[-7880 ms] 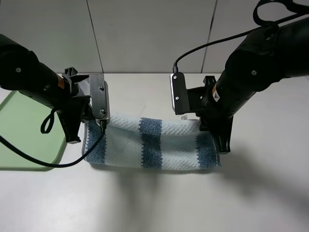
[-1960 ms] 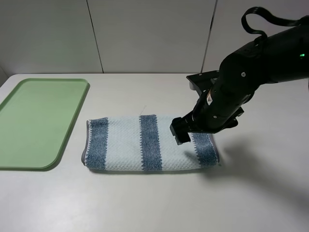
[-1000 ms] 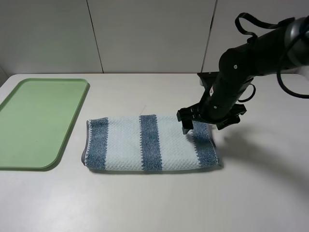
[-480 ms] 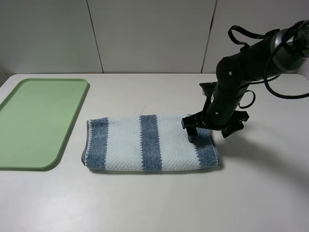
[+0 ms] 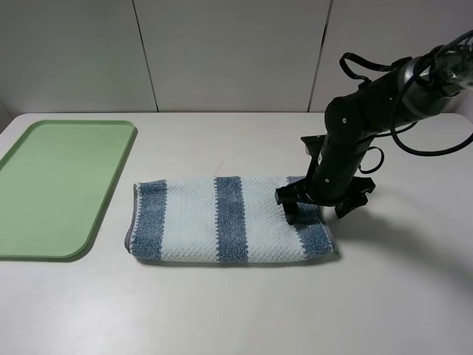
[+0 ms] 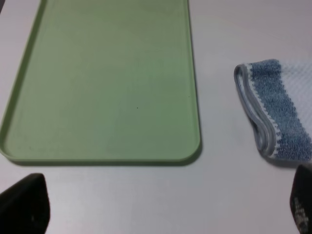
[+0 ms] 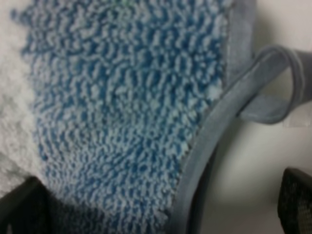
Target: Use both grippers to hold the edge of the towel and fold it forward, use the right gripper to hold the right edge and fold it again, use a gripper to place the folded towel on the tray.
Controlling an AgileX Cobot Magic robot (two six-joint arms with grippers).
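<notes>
Towel: You have the towel (image 5: pixel 229 220) lying flat on the white table (image 5: pixel 222 310) as a long strip, with its blue-grey and pale stripes running across its width.
Fold state: At the towel's left end the left wrist view shows you two layers of grey hem (image 6: pixel 251 105) stacked one on the other, so the cloth is doubled over.
Tray: The light green tray (image 5: pixel 59 185) sits to the left of the towel in the high view. It is near the towel but not touching, with a strip of bare table between them.
Right gripper: Your right gripper (image 5: pixel 319 211) is lowered onto the towel's right end. Its jaws are spread wide and clamp nothing. One finger stands on the cloth at the inner side of the last blue stripe, the other just past the towel's right edge.
Right wrist detail: Between those fingers you see blue terry and the hem crossing diagonally. A small grey loop (image 7: pixel 278 83) juts out onto the table.
Left gripper: Your left gripper (image 6: pixel 163 207) is outside the high view. Its own camera shows two fingertips far apart, empty, with only table between them.
</notes>
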